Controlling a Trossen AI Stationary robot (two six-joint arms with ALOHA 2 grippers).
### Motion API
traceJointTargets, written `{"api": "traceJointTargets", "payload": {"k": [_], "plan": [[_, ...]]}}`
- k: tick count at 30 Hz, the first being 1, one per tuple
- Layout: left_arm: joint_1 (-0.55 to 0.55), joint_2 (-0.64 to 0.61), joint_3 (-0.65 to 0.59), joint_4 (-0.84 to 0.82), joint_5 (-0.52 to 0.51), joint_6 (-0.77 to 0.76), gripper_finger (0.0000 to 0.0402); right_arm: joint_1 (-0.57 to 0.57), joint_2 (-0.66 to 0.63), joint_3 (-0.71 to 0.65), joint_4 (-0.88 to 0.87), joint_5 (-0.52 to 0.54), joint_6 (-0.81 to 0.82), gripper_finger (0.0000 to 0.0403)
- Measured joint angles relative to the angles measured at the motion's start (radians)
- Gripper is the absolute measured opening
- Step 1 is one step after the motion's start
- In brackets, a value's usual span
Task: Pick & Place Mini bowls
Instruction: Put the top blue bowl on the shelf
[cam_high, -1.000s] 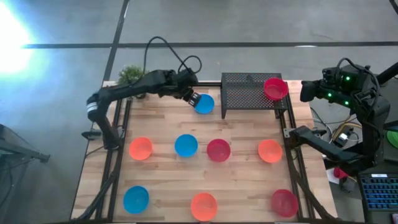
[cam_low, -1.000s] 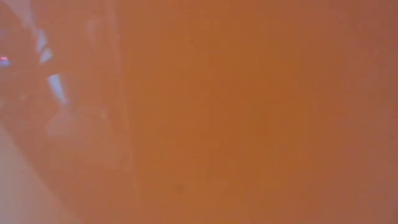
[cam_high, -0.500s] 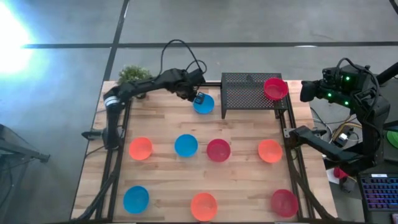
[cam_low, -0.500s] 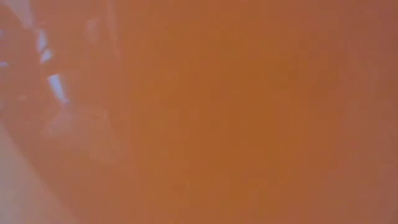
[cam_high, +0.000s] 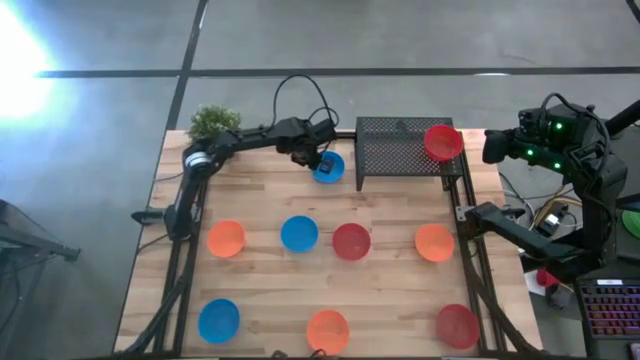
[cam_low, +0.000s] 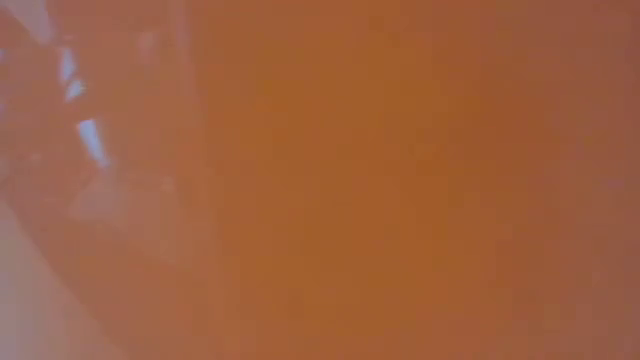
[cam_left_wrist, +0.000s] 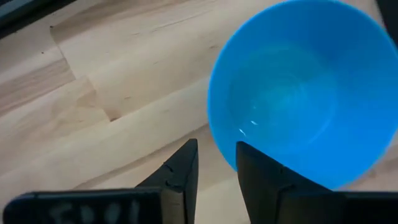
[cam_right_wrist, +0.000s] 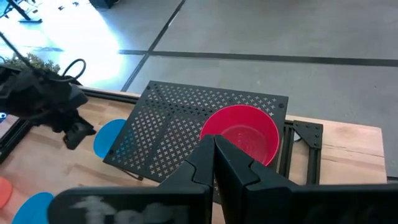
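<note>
My left gripper (cam_high: 322, 160) is at the table's far middle, part open above a blue mini bowl (cam_high: 328, 168) just left of the black mesh rack (cam_high: 400, 150). In the left wrist view the bowl (cam_left_wrist: 305, 93) shows open side up, resting on the wooden table (cam_left_wrist: 124, 93). A red mini bowl (cam_high: 440, 142) sits on the rack's right end. My right gripper (cam_right_wrist: 214, 149) waits shut, high at the table's right, short of that red bowl (cam_right_wrist: 242, 134). My left gripper is nearing the blue bowl's rim (cam_left_wrist: 222, 152) on the side toward the table's left. One finger (cam_left_wrist: 255, 168) is above the bowl and the other (cam_left_wrist: 185, 165) is outside its rim. The fingers come steeply from above.
Several more mini bowls stand in two rows: orange (cam_high: 226, 238), blue (cam_high: 299, 233), red (cam_high: 351, 240), orange (cam_high: 433, 241); blue (cam_high: 218, 320), orange (cam_high: 327, 330), red (cam_high: 456, 325). A potted plant (cam_high: 210, 122) stands at the far left corner. An orange blur fills the low view.
My left gripper has come down toward the table and a little toward the rack, tipping steeper, with the blue bowl not yet in its hold. The bowl has stayed put.
</note>
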Motion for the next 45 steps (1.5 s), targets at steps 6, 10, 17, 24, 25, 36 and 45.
{"api": "traceJointTargets", "payload": {"k": [6, 10, 17, 24, 25, 36, 45], "plan": [[0.0, 0.035, 0.0, 0.015, 0.006, -0.02, 0.0101, 0.0, 0.0, 0.0, 0.0, 0.0, 0.0, 0.0008], [0.005, 0.045, 0.0, 0.016, 0.007, -0.042, 0.0101, 0.0, 0.0, 0.0, -0.004, 0.0, 0.0, 0.0008], [-0.005, 0.065, -0.012, 0.032, 0.007, -0.052, 0.0101, 0.0, 0.0, 0.0, -0.005, 0.0, -0.001, 0.0008], [-0.002, 0.065, -0.052, 0.059, 0.019, -0.039, 0.0092, 0.0, 0.0, 0.0, -0.005, 0.0, -0.002, 0.0008], [-0.001, 0.064, -0.058, 0.063, 0.019, -0.031, 0.0083, 0.0, 0.0, 0.0, -0.005, 0.0, -0.002, 0.0008], [-0.002, 0.018, -0.097, 0.106, 0.011, 0.05, 0.0003, 0.0, 0.0, 0.0, -0.004, -0.003, -0.032, 0.0008], [-0.022, -0.23, -0.098, 0.1, -0.198, 0.132, 0.0001, 0.0, 0.028, -0.001, 0.182, -0.258, -0.11, 0.0008]]}}
